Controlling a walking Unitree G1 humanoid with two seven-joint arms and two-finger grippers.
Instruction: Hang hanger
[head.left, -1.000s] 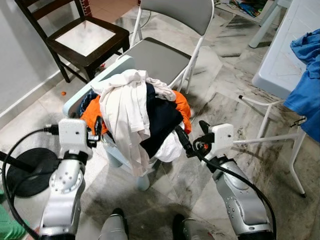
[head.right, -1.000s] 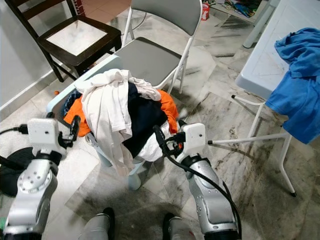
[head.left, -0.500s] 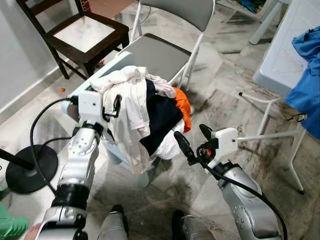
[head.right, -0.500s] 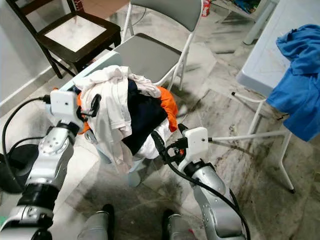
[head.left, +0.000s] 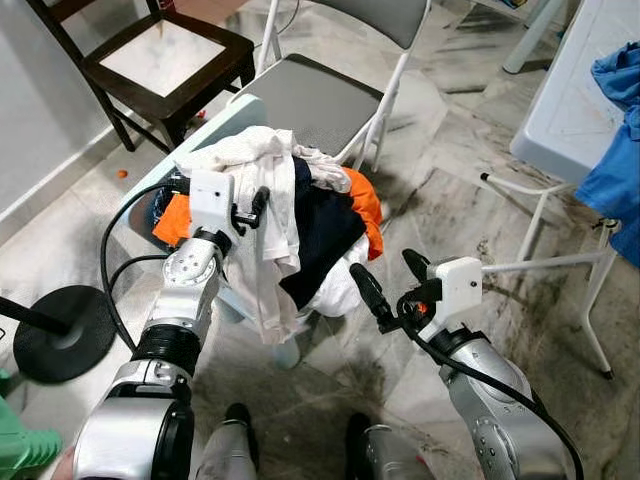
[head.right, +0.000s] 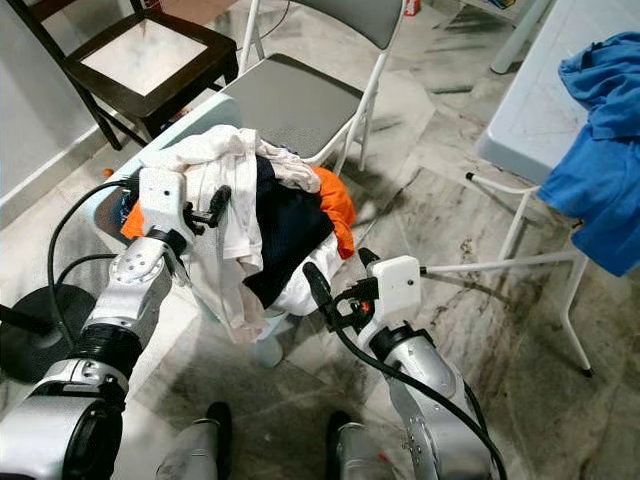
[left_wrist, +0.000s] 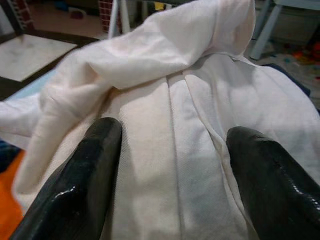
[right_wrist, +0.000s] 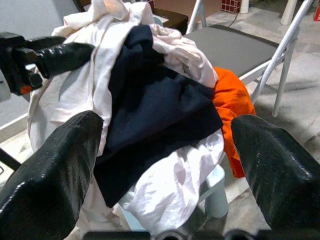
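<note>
Start at your far left: a black round stand base (head.left: 55, 340) sits on the marble floor (head.left: 440, 200), with a dark wooden chair (head.left: 165, 60) beyond it. Your left gripper (left_wrist: 170, 150) is up at the clothes pile (head.left: 285, 230), its two black fingers (left_wrist: 85, 175) spread apart with the cream-white garment (left_wrist: 170, 100) lying between them — the cloth is right at the fingertips, though you cannot tell whether they press on it. An orange garment (head.left: 180, 222) peeks out beside that gripper's wrist block.

The pile rests on a pale blue plastic stool (head.left: 215, 125). Moving across it, a dark navy garment (right_wrist: 155, 105) lies just past the white one, and more orange cloth (head.left: 365, 210) hangs off the far edge. Behind the pile stands a grey folding chair (head.left: 315, 95).

Your right gripper (head.left: 385, 290) hangs low beside the pile, fingers (right_wrist: 50, 175) wide apart and holding nothing — the navy garment and the white cloth under it sit framed between the two fingers, a little ahead of the tips.

Farther right, a white folding table (head.left: 575, 110) carries a blue garment (head.right: 600, 190) draped over its edge.

No hanger can be made out among the clothes.
</note>
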